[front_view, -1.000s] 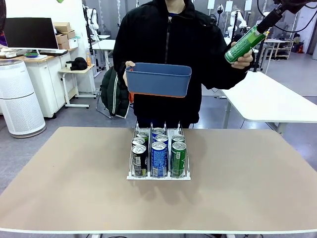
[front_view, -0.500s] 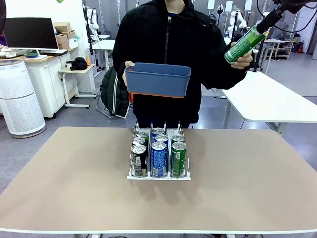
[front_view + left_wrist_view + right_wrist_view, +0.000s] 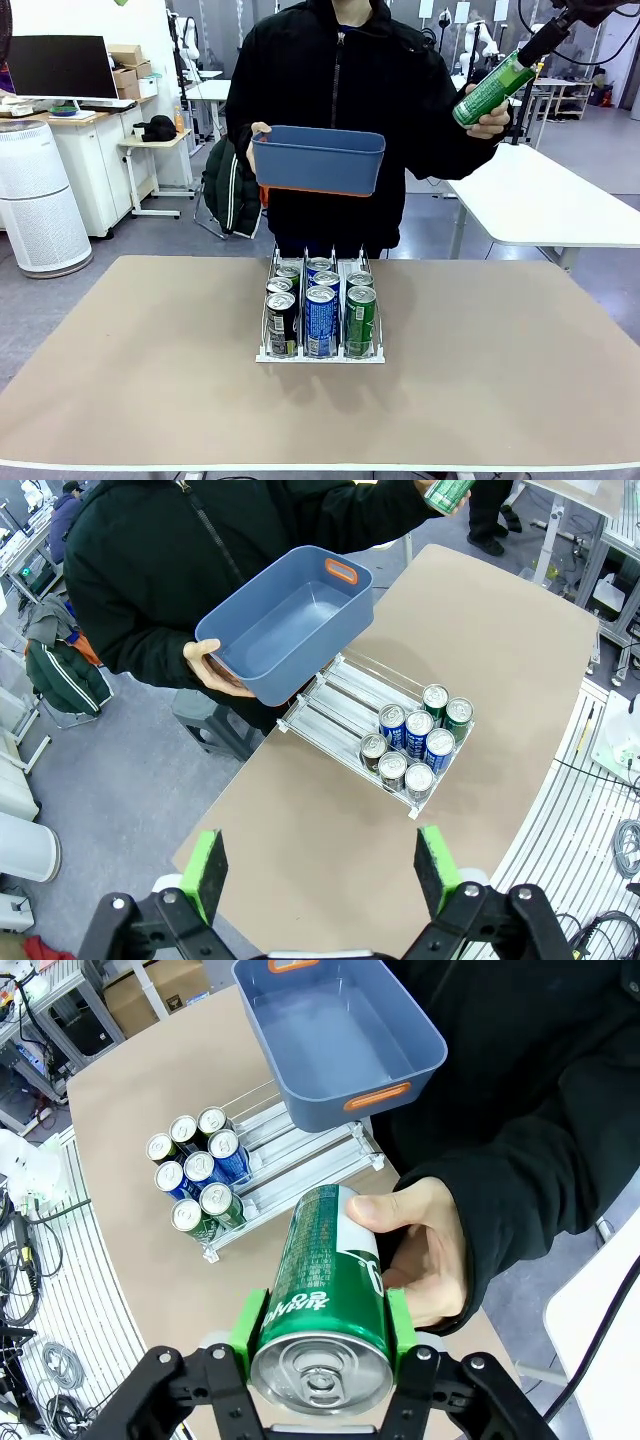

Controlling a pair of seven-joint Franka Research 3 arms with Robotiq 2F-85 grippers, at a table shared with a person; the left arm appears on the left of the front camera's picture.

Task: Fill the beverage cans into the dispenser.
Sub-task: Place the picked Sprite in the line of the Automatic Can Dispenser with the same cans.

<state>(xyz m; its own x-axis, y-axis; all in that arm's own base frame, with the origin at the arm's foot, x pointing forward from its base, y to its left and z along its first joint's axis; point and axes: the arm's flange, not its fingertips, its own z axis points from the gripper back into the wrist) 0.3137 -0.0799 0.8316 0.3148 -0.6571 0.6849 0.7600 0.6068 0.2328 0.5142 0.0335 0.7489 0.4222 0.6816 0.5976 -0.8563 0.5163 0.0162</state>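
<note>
Tub (image 3: 320, 160) held above dispenser (image 3: 320, 352); monitor (image 3: 60, 66) far left.

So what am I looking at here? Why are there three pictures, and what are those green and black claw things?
They are a robot's two end effectors, its grabbers. One picture looks across the table at a person; the other two come from cameras on the robot's wrists. The right end effector is shut on a green can, and the person's hand holds that can too. The left end effector is open and holds nothing. On the table stands a white dispenser with eight cans lined up in three lanes. The person's other hand holds an empty blue tub.
</note>
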